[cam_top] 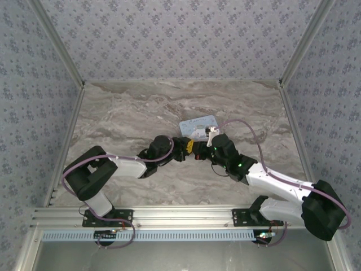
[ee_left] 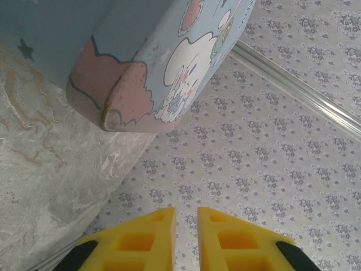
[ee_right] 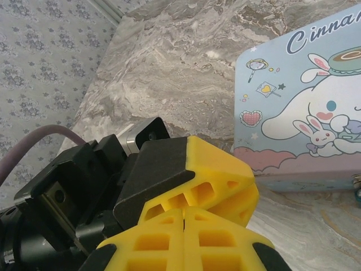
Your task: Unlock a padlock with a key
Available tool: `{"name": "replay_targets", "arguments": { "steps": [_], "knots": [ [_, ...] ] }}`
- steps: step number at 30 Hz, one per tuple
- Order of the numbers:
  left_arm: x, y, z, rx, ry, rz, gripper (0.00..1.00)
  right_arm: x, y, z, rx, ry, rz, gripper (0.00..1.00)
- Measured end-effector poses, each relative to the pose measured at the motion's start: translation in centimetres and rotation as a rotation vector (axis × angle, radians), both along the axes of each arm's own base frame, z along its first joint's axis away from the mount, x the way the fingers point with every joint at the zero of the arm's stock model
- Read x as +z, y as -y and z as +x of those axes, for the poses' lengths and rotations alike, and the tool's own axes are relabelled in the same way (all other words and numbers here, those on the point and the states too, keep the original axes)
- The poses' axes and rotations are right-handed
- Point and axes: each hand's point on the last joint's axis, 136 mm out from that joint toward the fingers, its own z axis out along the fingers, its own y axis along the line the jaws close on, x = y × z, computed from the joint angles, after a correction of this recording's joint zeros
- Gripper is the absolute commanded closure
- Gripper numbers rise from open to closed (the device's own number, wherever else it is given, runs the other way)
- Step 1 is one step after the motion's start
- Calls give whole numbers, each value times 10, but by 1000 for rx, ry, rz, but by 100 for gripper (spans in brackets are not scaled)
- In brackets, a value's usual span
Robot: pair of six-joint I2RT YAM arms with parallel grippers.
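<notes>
The left fingers (ee_left: pixel 152 237) stand almost closed, with a thin slit between the yellow pads and nothing visible in the slit. They hang above the desk (ee_left: pixel 45 169) with a rounded corner of the tin (ee_left: pixel 169 68) just ahead of them. The right fingers (ee_right: pixel 163 243) are pressed nearly together, and no object shows between their tips. In the right wrist view the left arm's yellow pads (ee_right: pixel 217 180) sit directly over the right ones, touching or nearly so.

From above, both wrists meet at the middle of the desk (cam_top: pixel 141 107), just at the near side of the tin (cam_top: pixel 198 124), which lies flat with its printed lid up.

The padlock (ee_right: pixel 356 189) appears as a small silvery and blue piece against the tin's near wall, cut off by the picture's right edge. I cannot tell where the key lies, as it is too small to pick out.
</notes>
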Motion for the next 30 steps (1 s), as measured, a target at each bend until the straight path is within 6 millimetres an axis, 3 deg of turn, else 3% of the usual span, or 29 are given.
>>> {"name": "replay_targets", "arguments": {
  "steps": [7,14,18,21,24,26,30],
  "knots": [
    [0,-1,0,3,-1,3,100,-5,3,-1,-14,-17,8,100],
    [-1,-3,-3,1,-16,20,100,-5,7,-5,8,-44,70,100],
    [8,-2,-4,0,-9,14,100,0,13,-7,16,-47,128,77],
    [20,-12,7,40,13,38,100,5,31,-1,-24,-33,168,58],
    [44,-22,23,64,113,118,100,15,45,2,-25,-10,218,45],
    [71,-28,32,74,216,179,100,23,50,2,-7,10,262,38],
    [132,-37,35,75,456,283,100,34,53,-2,45,41,333,36]
  ]
}}
